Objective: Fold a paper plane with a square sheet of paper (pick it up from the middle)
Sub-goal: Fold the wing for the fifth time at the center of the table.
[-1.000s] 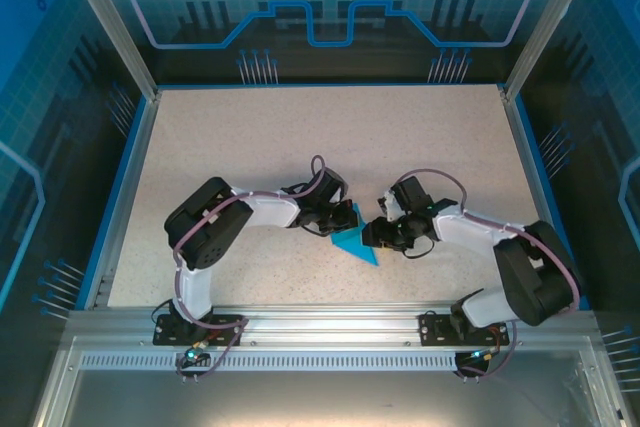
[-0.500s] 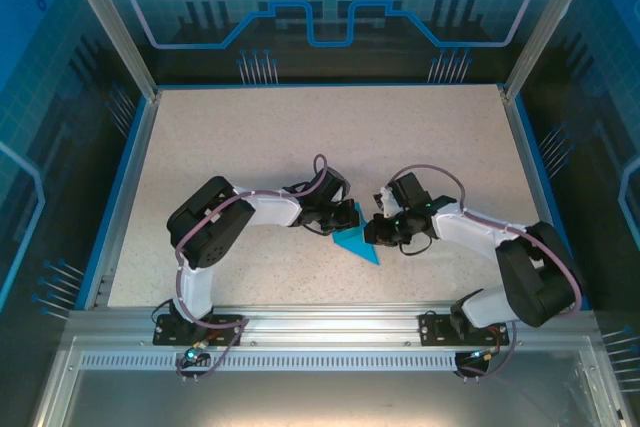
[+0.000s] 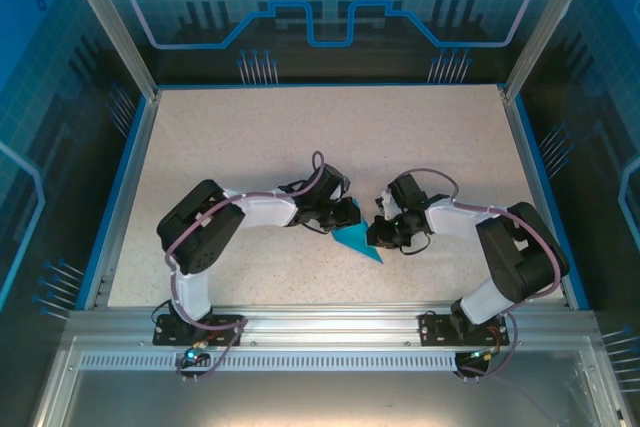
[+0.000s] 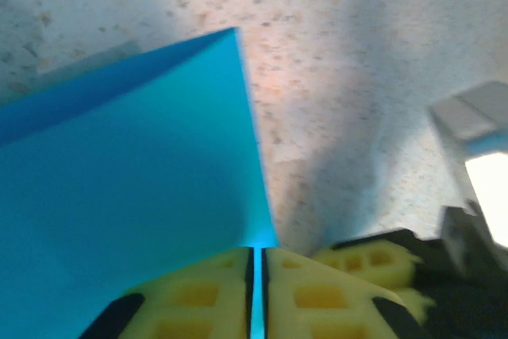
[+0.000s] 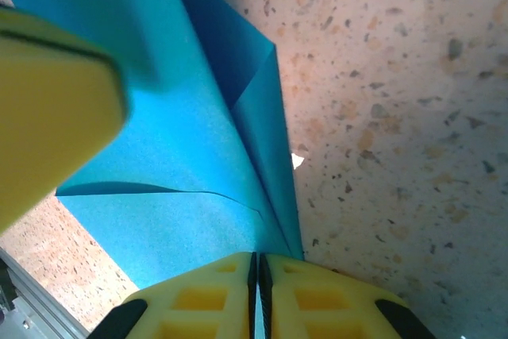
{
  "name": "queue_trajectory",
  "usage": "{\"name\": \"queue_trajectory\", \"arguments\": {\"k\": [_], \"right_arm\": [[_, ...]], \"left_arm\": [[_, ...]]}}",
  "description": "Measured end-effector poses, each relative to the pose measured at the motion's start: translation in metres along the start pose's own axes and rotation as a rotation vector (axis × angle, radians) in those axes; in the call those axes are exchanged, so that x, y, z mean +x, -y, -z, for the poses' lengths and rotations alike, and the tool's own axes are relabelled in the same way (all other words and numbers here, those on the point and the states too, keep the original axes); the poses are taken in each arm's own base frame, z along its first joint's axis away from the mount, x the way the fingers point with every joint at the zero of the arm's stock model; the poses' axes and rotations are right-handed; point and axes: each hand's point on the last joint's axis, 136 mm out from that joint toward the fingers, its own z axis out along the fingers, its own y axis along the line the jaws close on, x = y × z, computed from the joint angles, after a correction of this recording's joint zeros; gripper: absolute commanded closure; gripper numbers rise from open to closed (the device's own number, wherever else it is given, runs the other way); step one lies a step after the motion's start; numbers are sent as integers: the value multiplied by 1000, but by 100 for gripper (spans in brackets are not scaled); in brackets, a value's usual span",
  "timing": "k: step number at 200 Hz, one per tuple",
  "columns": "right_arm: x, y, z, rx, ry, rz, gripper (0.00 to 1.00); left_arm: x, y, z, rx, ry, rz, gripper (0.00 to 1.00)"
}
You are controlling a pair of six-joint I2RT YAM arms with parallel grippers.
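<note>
left pincer [image 4: 255, 275] opening on blue sheet [image 3: 357, 244] | right pincer [image 5: 255, 283] clamped | tip: pull evenly, press crease flat on worktop [image 3: 250, 147], no yanking

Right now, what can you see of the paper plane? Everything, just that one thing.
The paper plane is thin, bright blue, unmarked paper, part-folded into a flat pointed wedge with sharp creases and overlapping flaps. It sits mid-table between the two arms, over the speckled table, with its tip toward the near edge. The left pincer is opening at one edge and the right pincer is shut on the opposite side beside a crease. I cannot tell whether it rests on the surface or is lifted slightly.
</note>
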Motion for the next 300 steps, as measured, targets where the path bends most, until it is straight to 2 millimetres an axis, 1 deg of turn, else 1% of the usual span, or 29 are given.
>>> {"name": "queue_trajectory", "arguments": {"k": [8, 17, 30, 43, 52, 63, 85, 96, 112, 140, 163, 175, 192, 208, 228, 266, 300], "right_arm": [[0, 0, 0, -9, 1, -3, 85], [0, 0, -1, -22, 0, -9, 85], [-1, 0, -1, -37, -1, -13, 85], [-1, 0, -1, -54, 0, -17, 84], [-1, -1, -1, -64, 2, -17, 84], [-1, -1, -1, -75, 3, -18, 84], [-1, -2, -2, -87, 4, -17, 84], [-2, -3, -2, -92, 5, -17, 84], [-2, -4, -3, -103, 1, -18, 84], [-2, -5, -4, -112, 1, -15, 84], [-3, -5, -4, -116, 1, -15, 84], [-3, -5, -4, -120, 0, -18, 84], [-3, -5, -4, -127, 1, -19, 84], [-3, -5, -4, -130, 0, -19, 84], [-3, -5, -4, -135, 2, -21, 84], [-3, -5, -4, -138, 1, -20, 84], [-3, -5, -4, -141, 1, -22, 84]], "left_arm": [[-1, 6, 8, 12, 13, -13, 70], [-1, 13, 17, 26, 30, -33, 63], [-1, 20, 31, 42, 56, -40, 60], [2, 19, 41, 51, 76, -33, 54], [7, 14, 45, 51, 80, -12, 51], [15, 3, 46, 33, 79, 21, 51], [35, -23, 40, -26, 58, 94, 48], [43, -31, 37, -51, 52, 121, 47], [47, -34, 35, -68, 60, 158, 46], [47, -36, 35, -81, 84, 207, 46], [46, -39, 35, -89, 99, 239, 42], [46, -42, 37, -104, 110, 253, 39], [46, -46, 46, -128, 138, 264, 36], [44, -47, 52, -132, 160, 275, 37], [44, -48, 51, -134, 161, 278, 38], [45, -52, 41, -141, 149, 281, 44], [41, -44, 35, -107, 144, 275, 52]]}}
